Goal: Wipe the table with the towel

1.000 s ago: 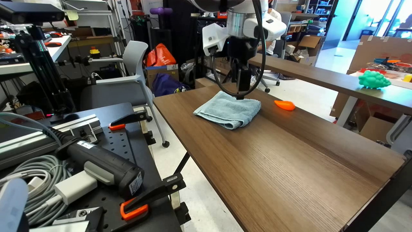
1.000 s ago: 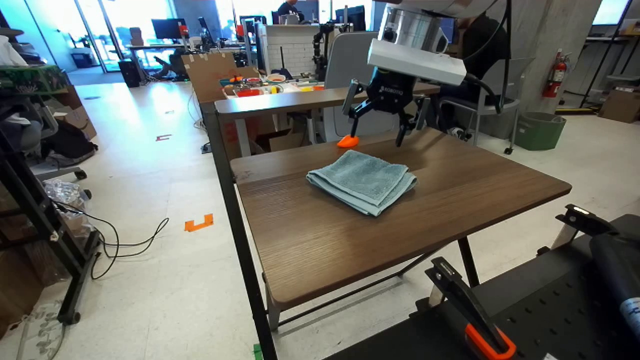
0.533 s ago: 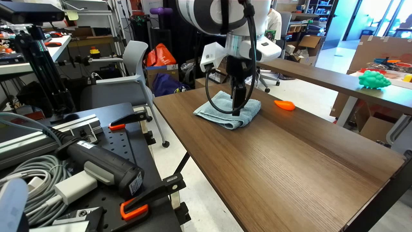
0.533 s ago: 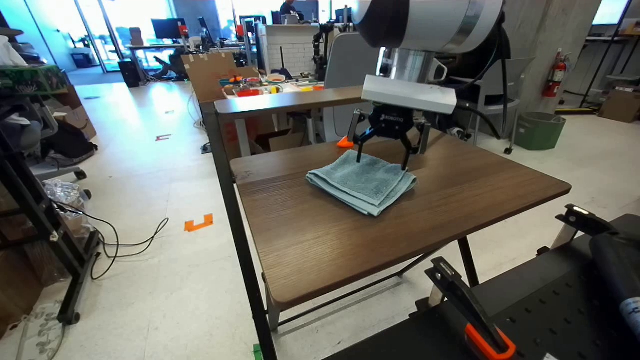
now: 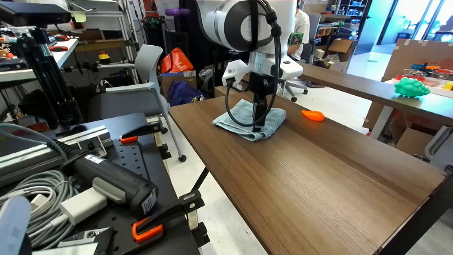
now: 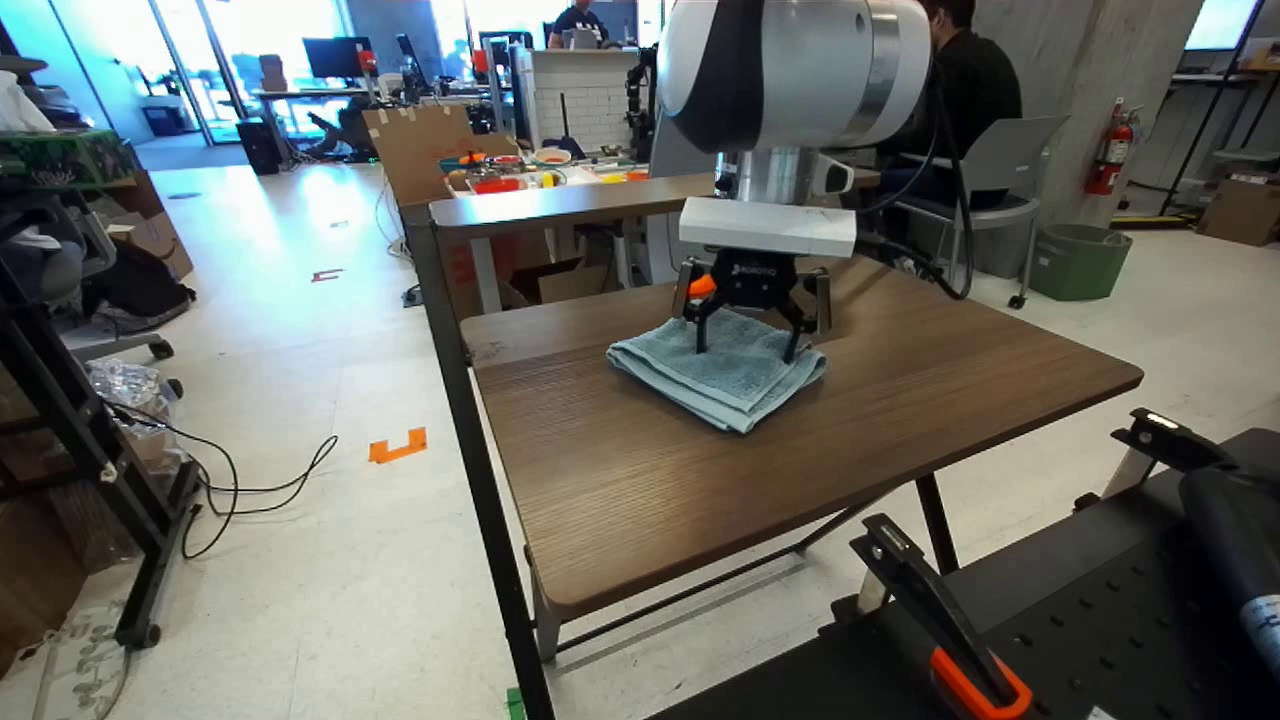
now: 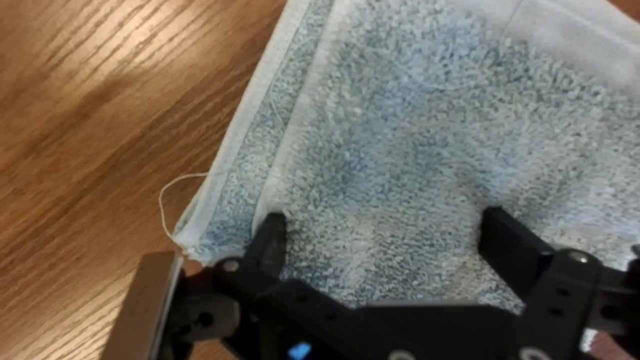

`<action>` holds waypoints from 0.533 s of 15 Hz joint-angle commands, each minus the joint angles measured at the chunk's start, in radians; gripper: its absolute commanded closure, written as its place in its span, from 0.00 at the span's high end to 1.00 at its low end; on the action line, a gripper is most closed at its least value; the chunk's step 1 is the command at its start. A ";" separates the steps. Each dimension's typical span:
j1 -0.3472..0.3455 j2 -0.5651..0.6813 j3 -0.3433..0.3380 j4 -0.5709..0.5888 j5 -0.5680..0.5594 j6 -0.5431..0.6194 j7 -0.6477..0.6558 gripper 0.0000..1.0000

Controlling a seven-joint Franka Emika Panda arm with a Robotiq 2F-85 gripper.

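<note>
pincer (image 6: 746,355) gapes on towel (image 6: 735,387), corner toward table's (image 6: 650,520) long edge.

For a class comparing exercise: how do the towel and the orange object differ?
The towel is folded and squarish; the orange object is rounded, tapering. The towel looks larger than the orange object. The towel lies under the open pincer; the orange object lies apart from it. Both rest on the table.

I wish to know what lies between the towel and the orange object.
In an exterior view, only a bare strip of the table lies between the towel and the orange object.
</note>
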 commanded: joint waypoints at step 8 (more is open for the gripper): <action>-0.043 0.075 -0.043 0.087 0.017 0.029 0.125 1.00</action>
